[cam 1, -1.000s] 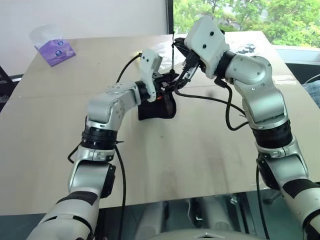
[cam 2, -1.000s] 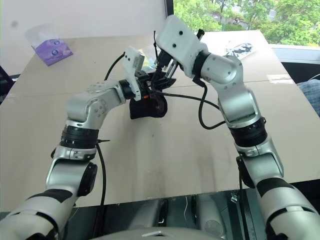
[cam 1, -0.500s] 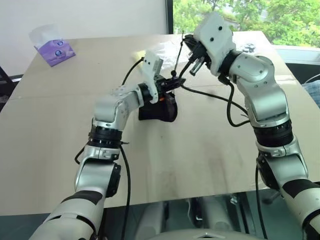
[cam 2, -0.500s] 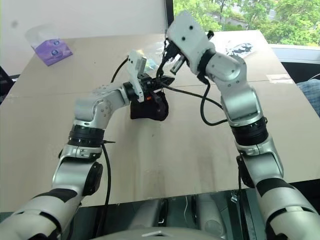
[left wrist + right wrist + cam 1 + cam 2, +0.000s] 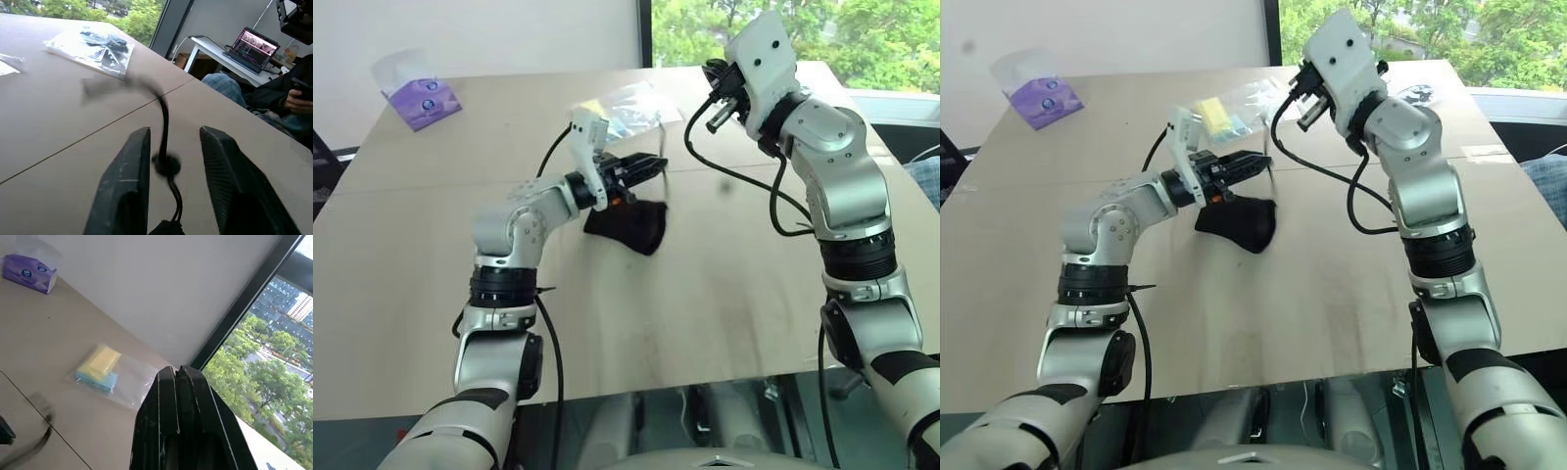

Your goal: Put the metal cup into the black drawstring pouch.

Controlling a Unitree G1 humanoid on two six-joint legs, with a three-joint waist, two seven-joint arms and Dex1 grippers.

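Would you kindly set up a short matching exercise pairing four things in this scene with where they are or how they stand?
Things:
1. black drawstring pouch
2. tissue pack
3. left gripper
4. right gripper

States:
A. purple, at the table's far left corner
B. fingers shut, raised above the table
C. lying on the table under the left gripper
D. fingers apart, cord between them

Pairs: 1-C, 2-A, 3-D, 4-B

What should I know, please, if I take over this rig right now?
Left gripper: open, level over the table, with the drawstring cord running loose through its gap.
Right gripper: shut, empty, raised clear on the far side.
Black drawstring pouch: lying on the table just beneath the left gripper.
Metal cup: cannot tell whether it is inside the pouch.
Left to do: probably confirm the cup is in, then tidy the cord.
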